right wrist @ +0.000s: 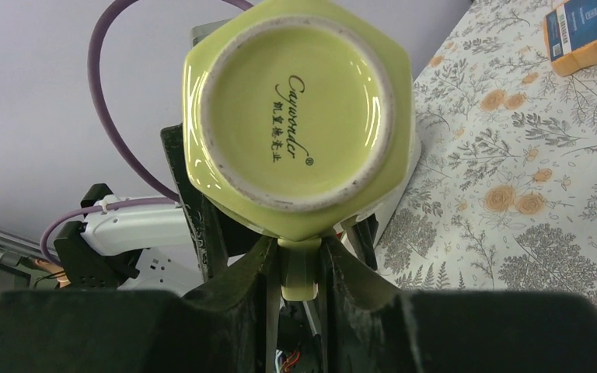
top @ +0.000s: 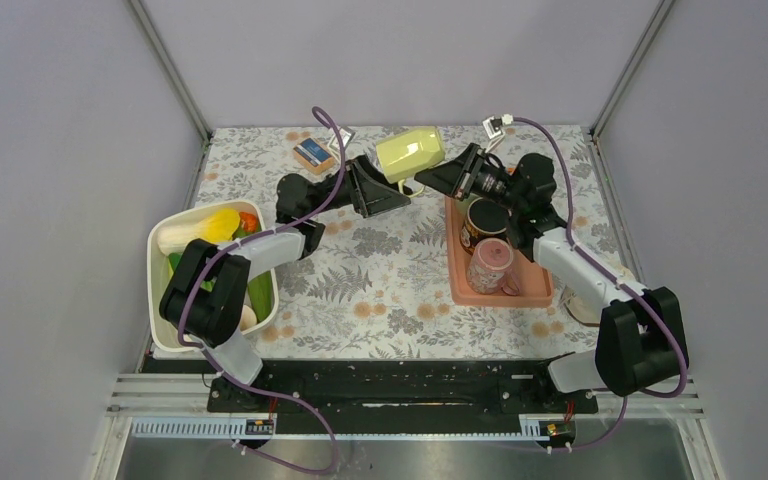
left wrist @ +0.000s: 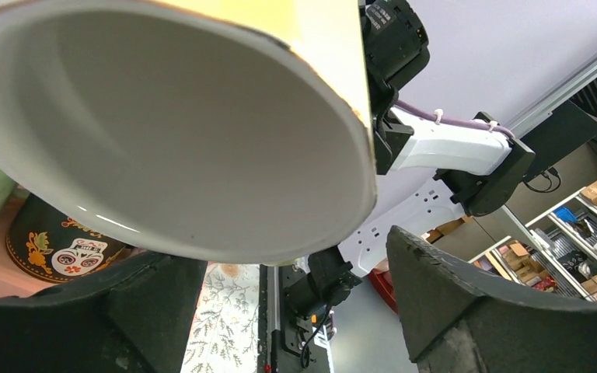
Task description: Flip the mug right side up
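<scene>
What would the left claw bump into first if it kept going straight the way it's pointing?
Most likely the yellow-green mug. Its open mouth sits right ahead of the left gripper, whose fingers are spread, so probably the rim first. The right gripper holds it in the air.

Light is soft and even, from overhead — shadows under the arms [top: 270, 250] on the table [top: 390, 290] are faint. The top view is sharp. In the wrist views the mug [right wrist: 299, 116] carries small glints on its glazed base, its white inside glows, and the near fingers [left wrist: 497, 311] are dark and blurred — edges look stretched.
</scene>
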### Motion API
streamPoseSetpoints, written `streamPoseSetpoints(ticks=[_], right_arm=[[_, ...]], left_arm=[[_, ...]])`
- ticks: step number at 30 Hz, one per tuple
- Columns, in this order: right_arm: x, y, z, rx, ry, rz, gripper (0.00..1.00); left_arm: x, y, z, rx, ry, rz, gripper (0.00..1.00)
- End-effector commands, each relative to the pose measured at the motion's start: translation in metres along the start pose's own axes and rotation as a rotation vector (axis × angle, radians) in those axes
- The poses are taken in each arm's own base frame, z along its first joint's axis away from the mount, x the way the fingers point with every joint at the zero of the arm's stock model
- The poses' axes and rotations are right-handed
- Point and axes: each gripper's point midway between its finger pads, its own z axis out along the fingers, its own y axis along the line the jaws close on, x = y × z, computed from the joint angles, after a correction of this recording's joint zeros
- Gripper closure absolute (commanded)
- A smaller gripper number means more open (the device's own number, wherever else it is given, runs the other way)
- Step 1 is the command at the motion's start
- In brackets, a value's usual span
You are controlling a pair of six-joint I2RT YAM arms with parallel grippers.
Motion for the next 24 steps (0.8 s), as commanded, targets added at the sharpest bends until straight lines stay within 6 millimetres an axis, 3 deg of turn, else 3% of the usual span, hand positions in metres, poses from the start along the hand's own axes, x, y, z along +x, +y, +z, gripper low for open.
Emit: streamPoseSetpoints(ticks=[1,7,24], right_arm=[[-0.001,0.04,-0.001,-0.128,-0.041,-0.123,1.0],[0.018,0.034,0.0,-0.15,-0.03,-0.124,1.0],[0.042,0.029,0.004,-0.175,-0.004,-0.13,1.0]], left_arm=[[-0.021,-0.03,0.002,0.055,-0.068,0.126,0.16],[-0.03,-0.036,-0.001,0.068,-0.087,0.128,0.3],[-0.035,-0.043,-0.005,0.077,-0.1,0.127,0.56]])
